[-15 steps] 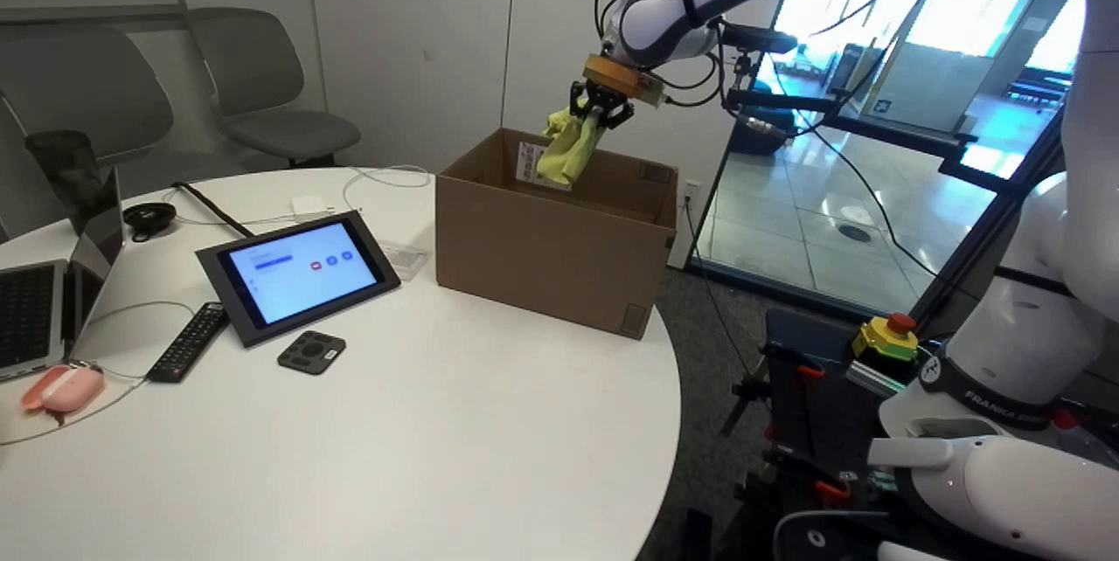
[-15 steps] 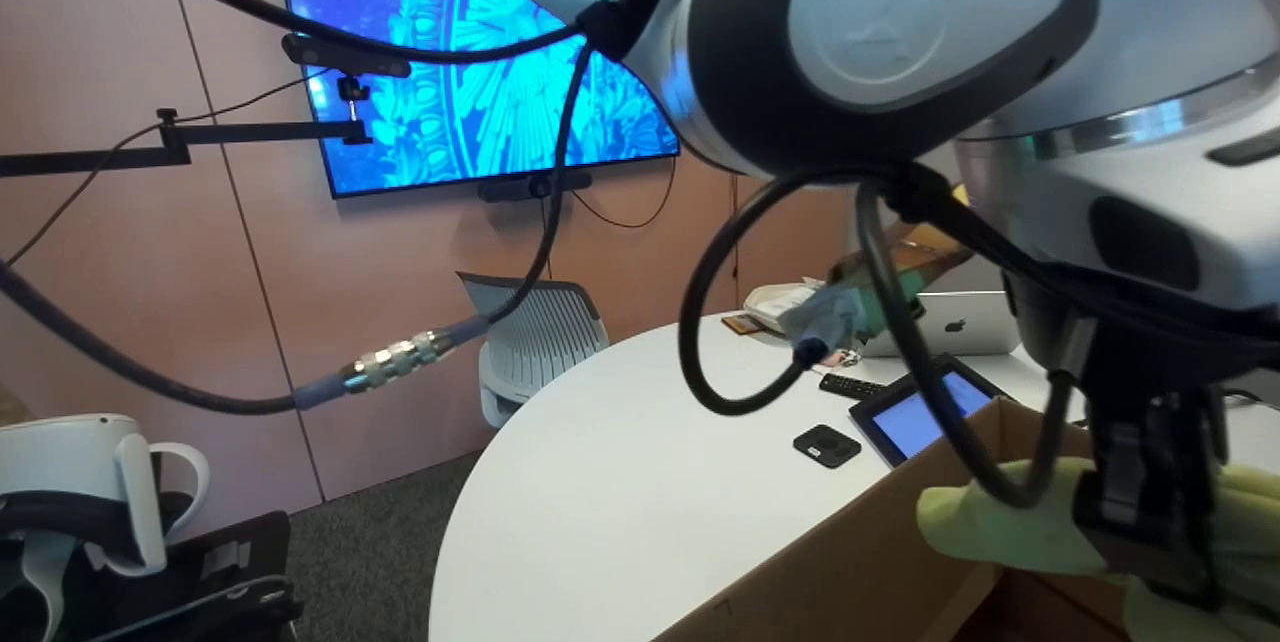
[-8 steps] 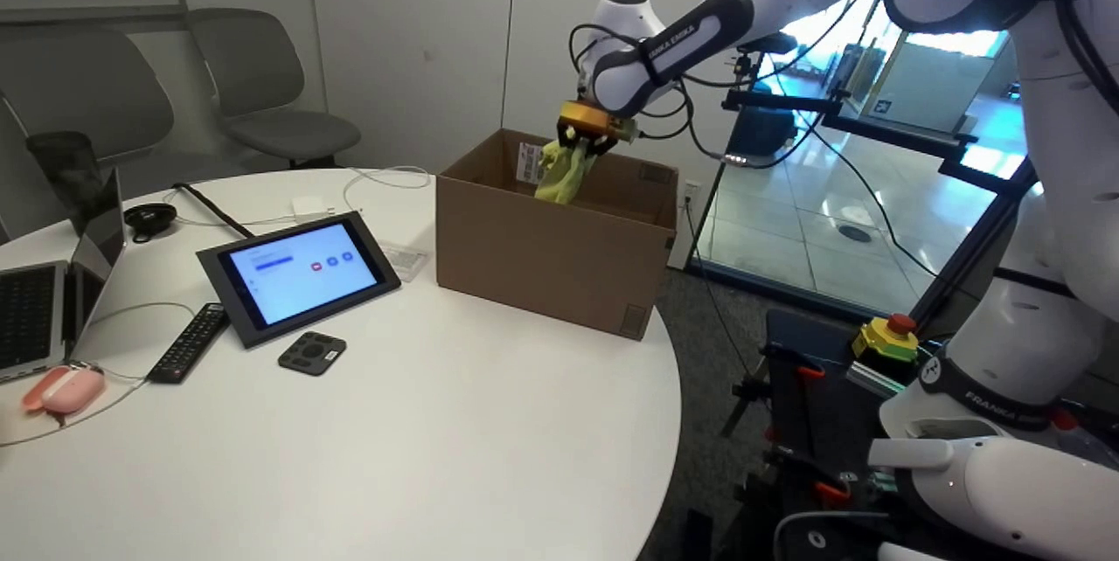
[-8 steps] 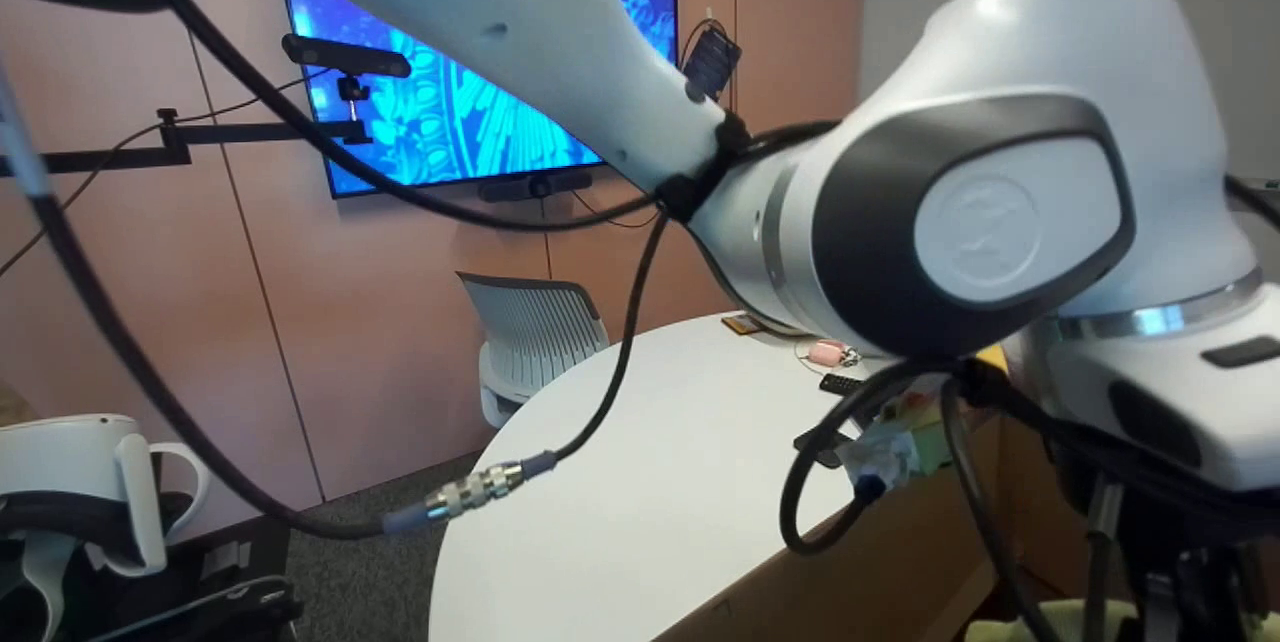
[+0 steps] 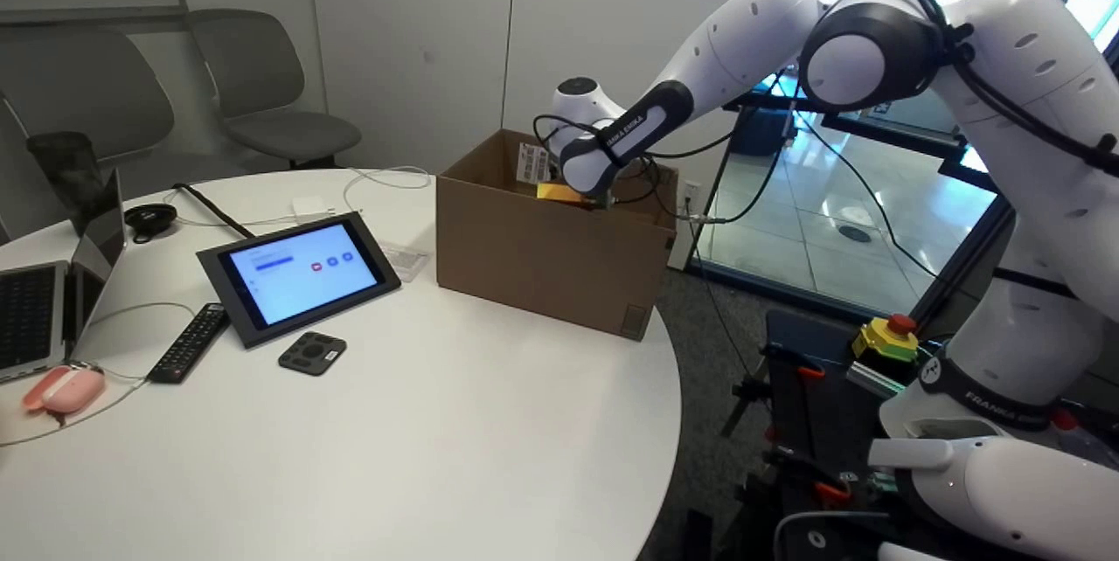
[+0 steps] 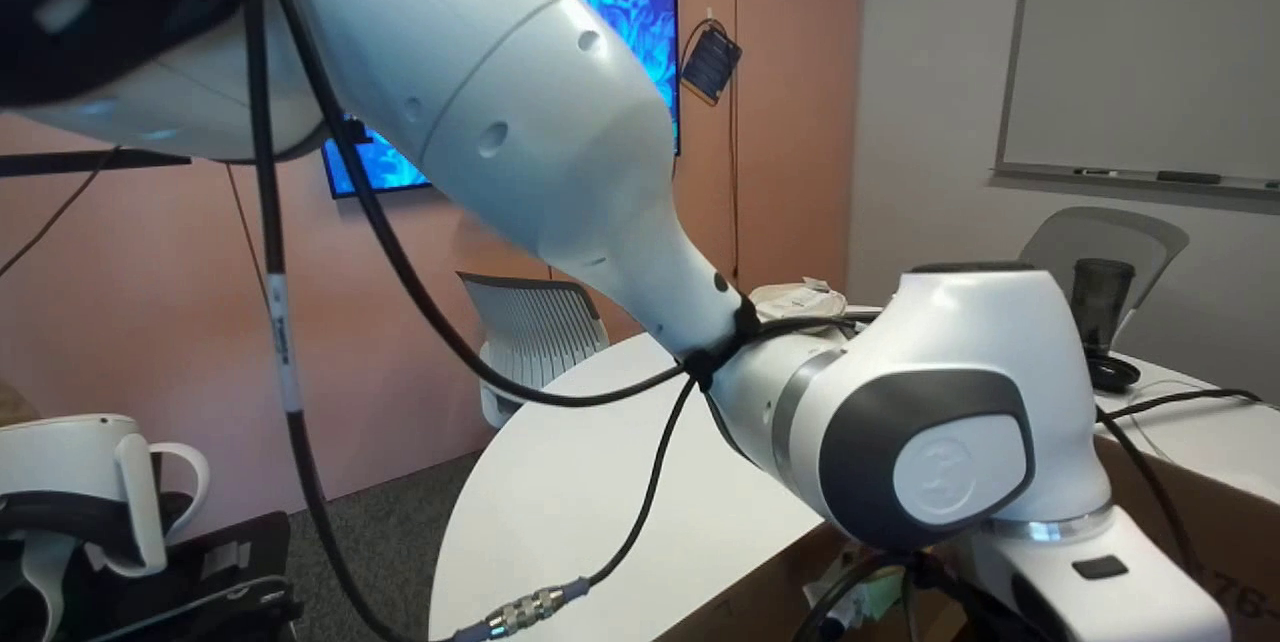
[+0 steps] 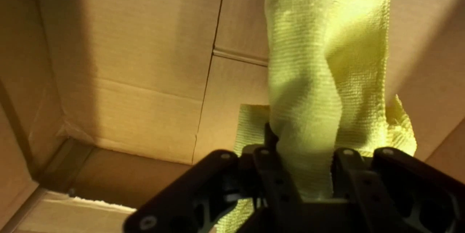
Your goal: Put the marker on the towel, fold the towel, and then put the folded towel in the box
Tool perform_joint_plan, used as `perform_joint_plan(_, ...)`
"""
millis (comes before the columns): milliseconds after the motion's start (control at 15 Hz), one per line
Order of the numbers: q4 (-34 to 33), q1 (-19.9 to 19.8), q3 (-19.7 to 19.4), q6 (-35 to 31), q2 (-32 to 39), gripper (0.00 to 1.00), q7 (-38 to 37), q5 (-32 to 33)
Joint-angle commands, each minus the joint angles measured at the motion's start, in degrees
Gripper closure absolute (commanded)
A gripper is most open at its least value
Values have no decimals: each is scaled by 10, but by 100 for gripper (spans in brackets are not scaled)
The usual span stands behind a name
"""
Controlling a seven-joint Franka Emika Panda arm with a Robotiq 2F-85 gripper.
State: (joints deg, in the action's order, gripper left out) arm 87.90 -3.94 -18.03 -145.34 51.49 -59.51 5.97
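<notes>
Hand (image 7: 304,149): closed upon the towel (image 7: 303,77), pinching it | Towel: inside the box (image 5: 542,255), bunched, perhaps folded; hanging or resting there, I cannot tell | Marker: not visible | Progress, my judgement: nearly complete; releasing the towel and withdrawing the hand are left

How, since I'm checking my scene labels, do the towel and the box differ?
The towel is creased yellow-green cloth; the box is flat-walled brown cardboard. The towel is pinched in the gripper; the box stands ungripped on the table. The towel is much smaller than the box. Both show in the wrist view.
</notes>
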Motion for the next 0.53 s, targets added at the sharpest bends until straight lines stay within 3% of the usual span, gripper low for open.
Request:
perform_joint_plan(0, -54, -33, 27, 16, 50, 93, 49, -33)
perform_joint_plan(67, -60, -47, 42, 18, 59, 75, 70, -48)
perform_joint_plan(133, -66, -60, 56, 21, 68, 65, 90, -64)
perform_joint_plan(467, -78, -115, 97, 35, 81, 28, 179, -145)
